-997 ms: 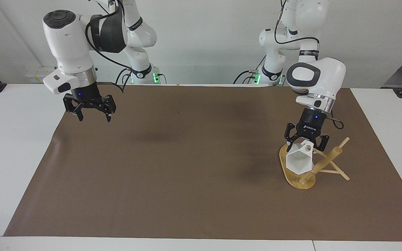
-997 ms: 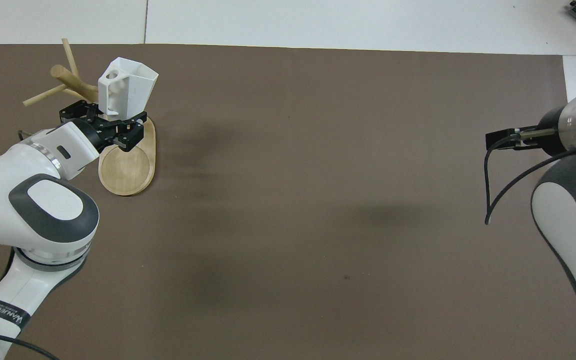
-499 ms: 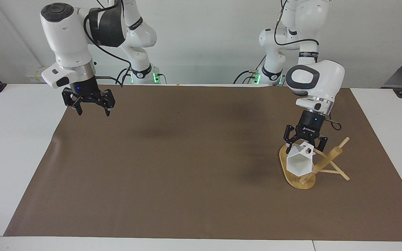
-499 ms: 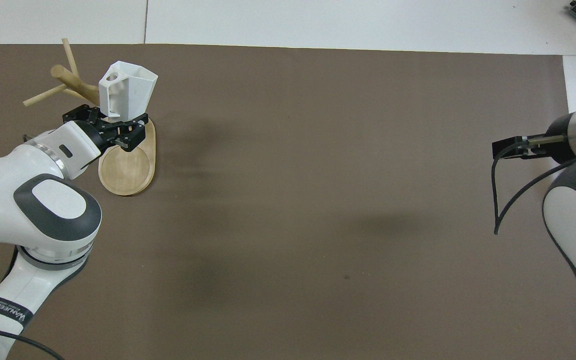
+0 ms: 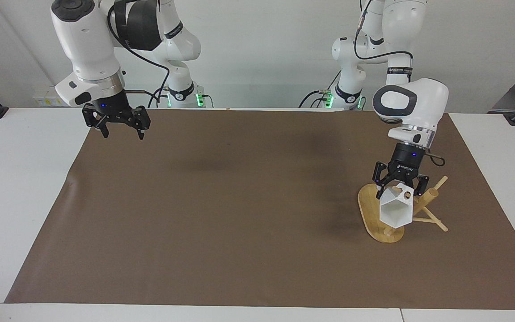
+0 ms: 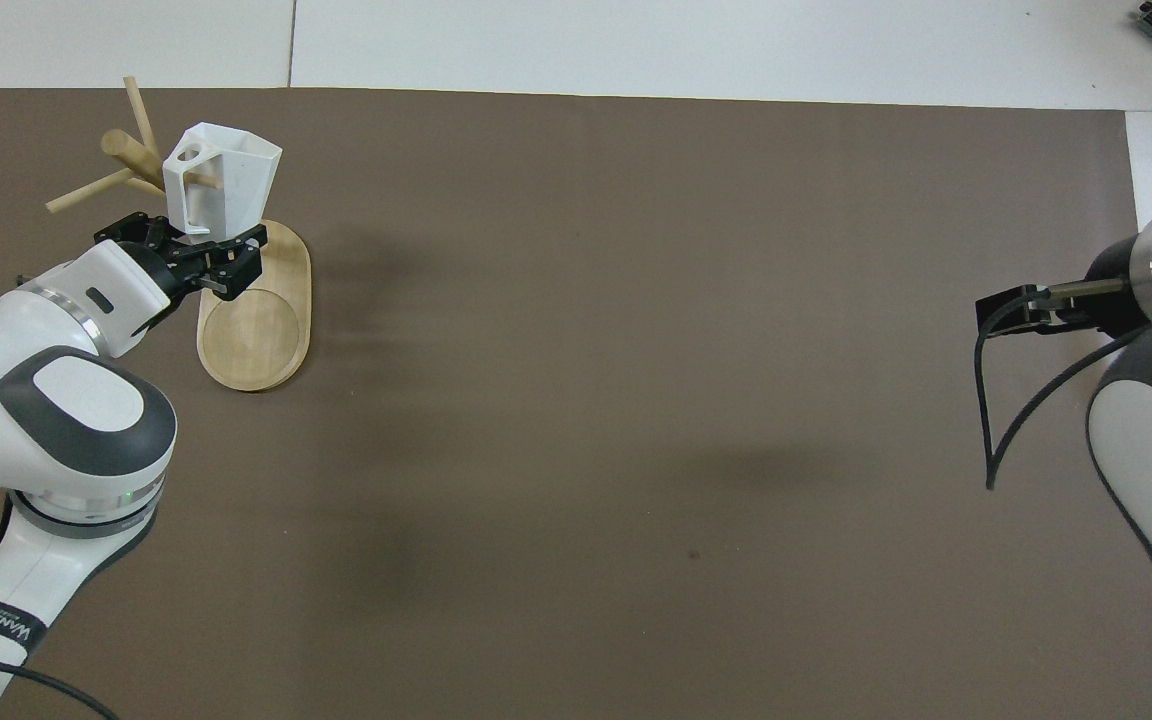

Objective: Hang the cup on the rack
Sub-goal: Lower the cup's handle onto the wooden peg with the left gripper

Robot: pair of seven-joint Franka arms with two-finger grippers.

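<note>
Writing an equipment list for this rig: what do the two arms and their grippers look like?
Both arms are glossy white with dark grey joint caps, silver wrist rings and black cables. The left gripper and right gripper are black two-finger units with linkages and a small blue light.

Lighting was bright, even, from overhead. Soft diffuse shadows lay on the brown mat [image 5: 239, 214]. Both views were sharp, without glare.

The small white faceted cup [image 5: 396, 210] hides most of the light bamboo rack's [image 5: 373, 219] central post — in the overhead view the right gripper's fingers lie hidden under its wrist.
</note>
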